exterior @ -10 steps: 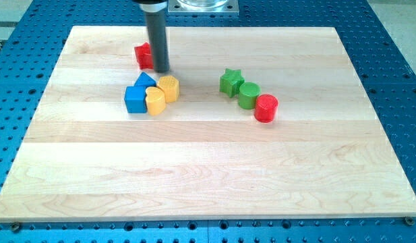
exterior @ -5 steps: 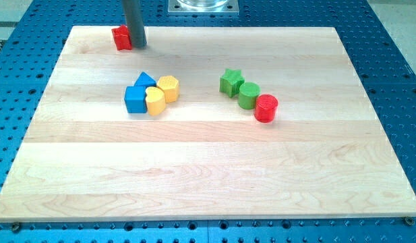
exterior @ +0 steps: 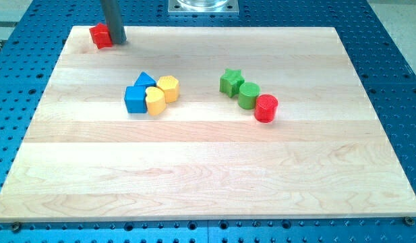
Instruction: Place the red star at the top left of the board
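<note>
The red star (exterior: 100,35) lies at the top left corner of the wooden board (exterior: 208,169). My tip (exterior: 116,40) is at the star's right side, touching it. The dark rod rises from there out of the view's top.
A blue triangle (exterior: 145,80), a blue cube (exterior: 135,99) and two yellow blocks (exterior: 156,100) (exterior: 168,88) cluster left of centre. A green star (exterior: 230,81), a green cylinder (exterior: 248,95) and a red cylinder (exterior: 265,107) form a diagonal row right of centre.
My tip has moved up and to the left, pushing the red star from above the blue and yellow cluster to the board's top left corner. The other blocks have not moved.
</note>
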Controlling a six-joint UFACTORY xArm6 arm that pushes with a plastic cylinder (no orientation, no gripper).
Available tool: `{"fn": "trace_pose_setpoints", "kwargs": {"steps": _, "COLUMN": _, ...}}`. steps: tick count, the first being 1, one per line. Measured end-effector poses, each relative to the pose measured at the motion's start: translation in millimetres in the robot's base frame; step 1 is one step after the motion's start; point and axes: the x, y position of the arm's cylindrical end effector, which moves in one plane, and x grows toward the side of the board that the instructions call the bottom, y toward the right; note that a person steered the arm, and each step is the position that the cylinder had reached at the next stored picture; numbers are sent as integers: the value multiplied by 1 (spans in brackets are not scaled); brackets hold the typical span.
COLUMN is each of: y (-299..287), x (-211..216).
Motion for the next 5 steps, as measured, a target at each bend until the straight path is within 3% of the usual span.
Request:
{"fn": "trace_pose_setpoints", "kwargs": {"steps": 1, "y": 0, "x": 0}}
{"fn": "trace_pose_setpoints", "kwargs": {"steps": 2, "y": 1, "x": 30}}
{"fn": "trace_pose_setpoints", "kwargs": {"steps": 3, "y": 35, "x": 71}}
{"fn": "trace_pose_setpoints", "kwargs": {"steps": 5, "y": 88, "x": 91}}
